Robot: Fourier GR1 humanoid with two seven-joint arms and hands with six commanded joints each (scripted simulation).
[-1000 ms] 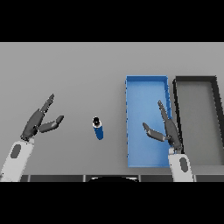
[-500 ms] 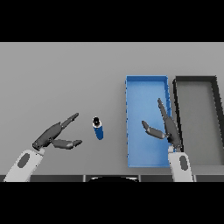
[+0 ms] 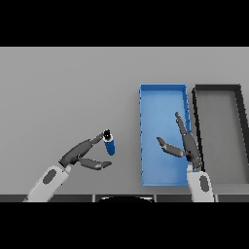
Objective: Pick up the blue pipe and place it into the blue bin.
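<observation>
I have the left hand (image 3: 78,155) beside the pipe (image 3: 110,145), fingers (image 3: 93,142) wide to straddle it; right hand (image 3: 187,146) idles spread over the bin (image 3: 163,92).

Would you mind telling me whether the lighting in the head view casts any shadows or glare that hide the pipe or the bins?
In the head view the light is flat and even: no glare on the grey table, and the blue pipe shows plainly beside the left hand. The blue bin and dark bin are evenly lit; the right hand covers part of the blue bin's floor.
</observation>
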